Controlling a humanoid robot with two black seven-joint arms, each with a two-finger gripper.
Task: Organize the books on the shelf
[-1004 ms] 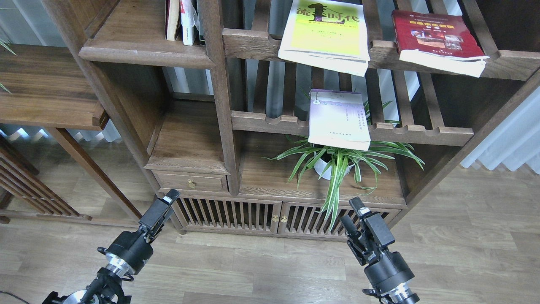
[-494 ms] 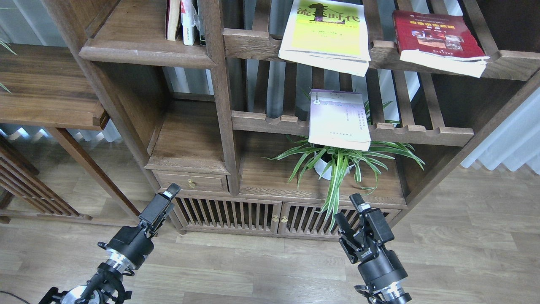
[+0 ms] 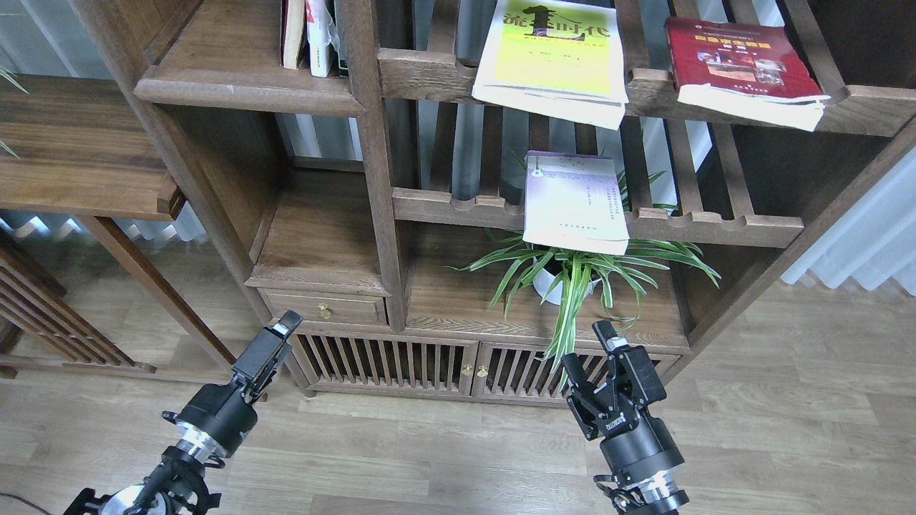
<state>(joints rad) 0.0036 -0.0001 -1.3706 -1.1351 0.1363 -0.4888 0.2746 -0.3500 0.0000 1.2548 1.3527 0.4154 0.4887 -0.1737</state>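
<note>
- The bookcase (image 3: 372, 179) fills most of the view. The solid shelf (image 3: 236, 64) is up at the far left with a few upright books (image 3: 309, 36) already on it, so that looks like the destination.
- None of the three loose books is there yet. The yellow-green book (image 3: 551, 57) and the dark-red book (image 3: 741, 68) lie flat on the upper slatted rack (image 3: 429, 75), both overhanging its near rail. The lavender-white book (image 3: 575, 204) lies on the lower slatted rack (image 3: 715, 222), right above the spider plant (image 3: 572, 279).
- So this is still the reach-out step; nothing is gripped. Next move, I'd guess: lift the right arm to the lavender book's overhanging near edge and pinch it without dragging it into the plant.
- Right gripper (image 3: 588, 343) is spread, holding nothing, low in front of the cabinet doors (image 3: 429, 365).
- Left gripper (image 3: 283, 327) is edge-on and dark, so I can't tell if it's open.
- Versus a second ago: the right gripper has crept up and left, the left has barely budged, and the books haven't moved.
</note>
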